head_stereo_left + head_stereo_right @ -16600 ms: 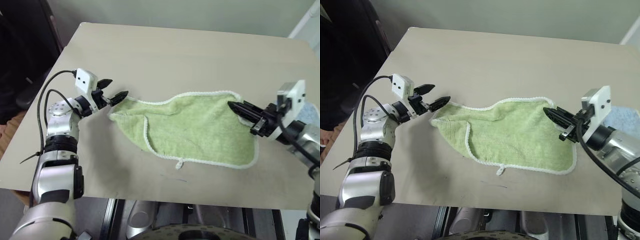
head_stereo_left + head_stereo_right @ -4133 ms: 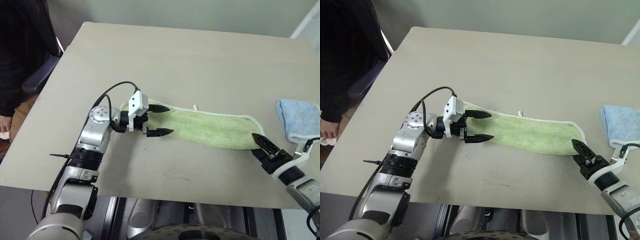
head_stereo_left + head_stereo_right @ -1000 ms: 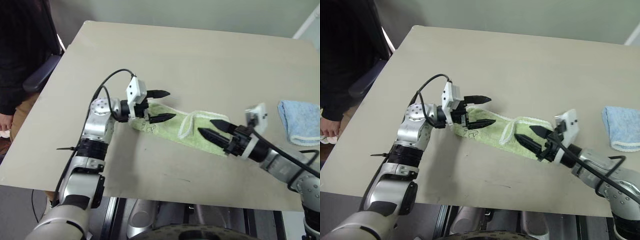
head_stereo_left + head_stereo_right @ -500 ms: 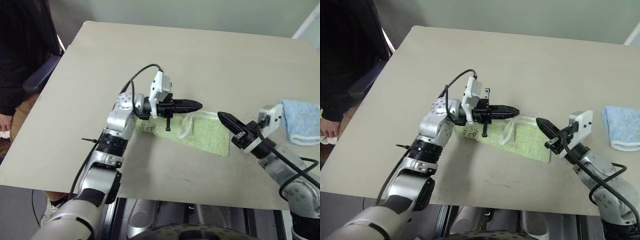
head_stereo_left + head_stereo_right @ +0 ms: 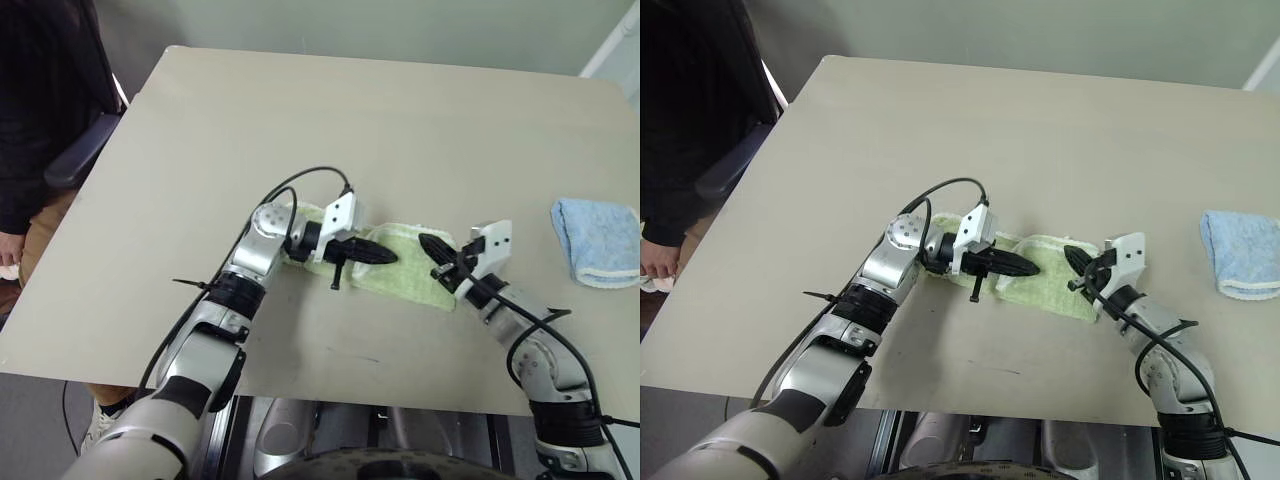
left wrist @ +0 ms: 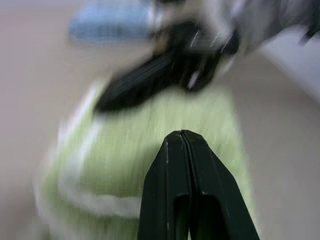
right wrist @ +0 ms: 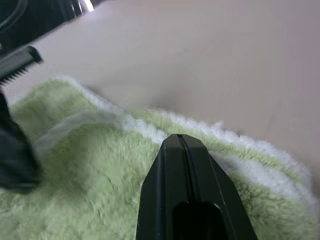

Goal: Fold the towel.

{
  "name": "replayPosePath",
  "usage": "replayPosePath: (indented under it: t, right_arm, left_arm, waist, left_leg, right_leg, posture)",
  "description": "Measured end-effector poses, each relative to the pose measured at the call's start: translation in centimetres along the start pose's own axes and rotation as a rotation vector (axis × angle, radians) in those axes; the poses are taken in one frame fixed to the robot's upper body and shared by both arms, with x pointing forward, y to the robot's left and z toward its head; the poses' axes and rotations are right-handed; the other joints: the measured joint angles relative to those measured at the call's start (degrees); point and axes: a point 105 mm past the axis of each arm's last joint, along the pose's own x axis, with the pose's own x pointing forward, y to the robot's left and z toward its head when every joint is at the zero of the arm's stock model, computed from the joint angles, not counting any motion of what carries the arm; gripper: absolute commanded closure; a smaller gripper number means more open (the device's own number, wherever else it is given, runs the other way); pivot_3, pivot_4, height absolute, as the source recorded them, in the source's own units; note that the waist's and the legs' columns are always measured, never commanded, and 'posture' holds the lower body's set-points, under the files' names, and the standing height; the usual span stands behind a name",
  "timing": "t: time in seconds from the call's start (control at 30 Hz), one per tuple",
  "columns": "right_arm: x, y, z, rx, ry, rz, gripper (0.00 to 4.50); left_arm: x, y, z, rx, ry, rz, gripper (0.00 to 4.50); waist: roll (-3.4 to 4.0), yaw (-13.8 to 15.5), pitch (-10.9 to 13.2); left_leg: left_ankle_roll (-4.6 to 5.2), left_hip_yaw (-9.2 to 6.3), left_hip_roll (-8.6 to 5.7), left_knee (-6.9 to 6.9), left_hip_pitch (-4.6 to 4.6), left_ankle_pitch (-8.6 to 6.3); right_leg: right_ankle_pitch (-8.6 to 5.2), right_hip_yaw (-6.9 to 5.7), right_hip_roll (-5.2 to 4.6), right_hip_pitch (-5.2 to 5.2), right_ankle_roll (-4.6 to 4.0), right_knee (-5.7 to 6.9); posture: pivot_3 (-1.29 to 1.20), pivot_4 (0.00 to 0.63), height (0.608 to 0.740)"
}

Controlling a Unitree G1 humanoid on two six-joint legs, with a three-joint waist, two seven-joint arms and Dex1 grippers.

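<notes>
The light green towel (image 5: pixel 405 272) is lying folded into a small bundle near the middle of the beige worktop (image 5: pixel 380 130). Both pincers are resting over it with fingers pressed together, pinching nothing: the left pincer (image 5: pixel 388 257) from nine o'clock, the right pincer (image 5: pixel 428 243) from three o'clock. A light blue towel (image 5: pixel 598 240) is sitting well apart at three o'clock.

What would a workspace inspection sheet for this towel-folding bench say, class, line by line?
Surface: plain beige table.
Job's things: light green terry towel with white edging, folded into a small rectangle near the middle of the table.
Clutter: smaller light blue folded towel at the robot's right.
Hands: left hand and right hand shut, over the green towel's opposite ends.
Cables: black cable looping over the left arm.
Surroundings: person in dark clothing beside the table.
</notes>
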Motion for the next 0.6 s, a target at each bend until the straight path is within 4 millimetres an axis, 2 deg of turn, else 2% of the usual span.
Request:
replayPosePath:
  t: [0.1, 0.23, 0.6]
  right_arm:
    - [0.29, 0.14, -0.58, -0.031, 0.012, -0.009, 4.50]
    - [0.36, 0.09, -0.63, -0.055, 0.011, -0.017, 4.50]
    - [0.39, 0.04, -0.88, -0.085, 0.025, -0.015, 4.50]
  left_arm:
    - [-0.40, 0.10, -1.43, 0.010, 0.046, 0.021, 4.47]
    - [-0.29, 0.17, -1.53, 0.050, 0.057, 0.022, 4.47]
    - [0.36, 0.19, -1.31, 0.015, 0.033, 0.029, 4.47]
  waist:
    - [0.00, 0.05, 0.00]
    - [0.00, 0.05, -0.01]
    - [0.00, 0.08, -0.01]
  left_leg:
    - [0.00, 0.00, -0.01, 0.01, 0.00, -0.01]
    - [0.07, -0.01, -0.02, -0.01, 0.10, -0.09]
    - [0.11, -0.01, -0.02, -0.04, 0.24, -0.28]
  right_leg:
    - [0.00, 0.00, 0.00, 0.02, -0.01, -0.01]
    - [0.02, 0.00, 0.00, 0.11, -0.06, -0.02]
    - [-0.02, 0.00, 0.00, 0.24, -0.13, -0.02]
  posture:
    - [0.00, 0.150, 0.733]
    - [0.00, 0.150, 0.733]
    - [0.00, 0.150, 0.733]
